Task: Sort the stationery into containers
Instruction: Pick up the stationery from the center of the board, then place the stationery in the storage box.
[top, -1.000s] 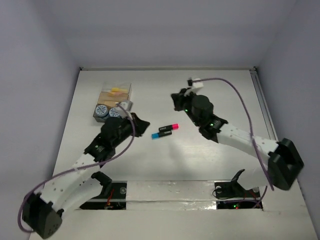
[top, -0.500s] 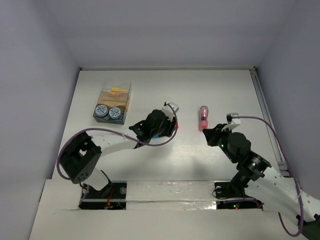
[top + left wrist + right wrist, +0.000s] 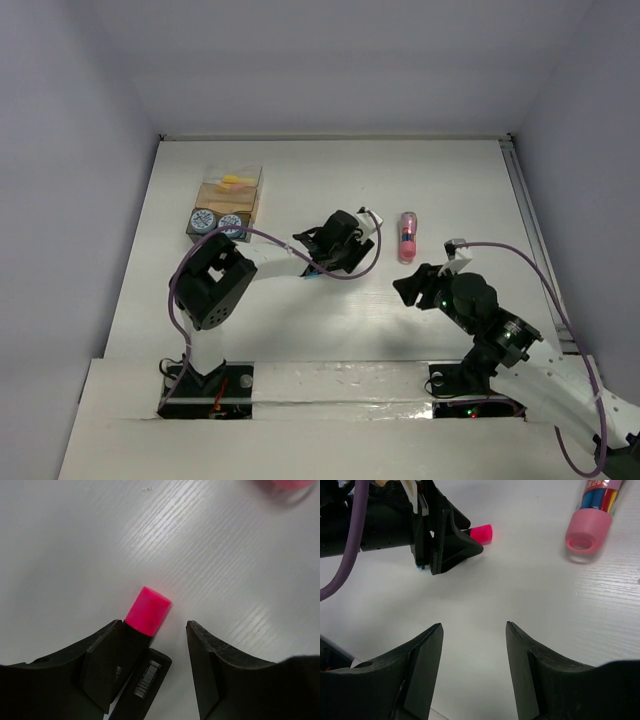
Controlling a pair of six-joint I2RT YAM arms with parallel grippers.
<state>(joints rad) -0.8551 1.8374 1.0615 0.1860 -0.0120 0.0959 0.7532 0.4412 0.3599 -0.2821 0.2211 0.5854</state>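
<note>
Grained white table (image 3: 75, 540), cylindrical pink marker (image 3: 147, 611)

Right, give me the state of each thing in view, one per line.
Pink-and-black marker: lying flat, capped, not gripped.
Left gripper: open, low over that marker.
Right gripper: open, empty.
Pink tube: lying flat, cap on.
Tubs: upright in the dark grey box.

White arm links (image 3: 272, 265), black joints (image 3: 215, 288), purple cables (image 3: 353, 530), black wedge-shaped fingers (image 3: 100, 655)
</note>
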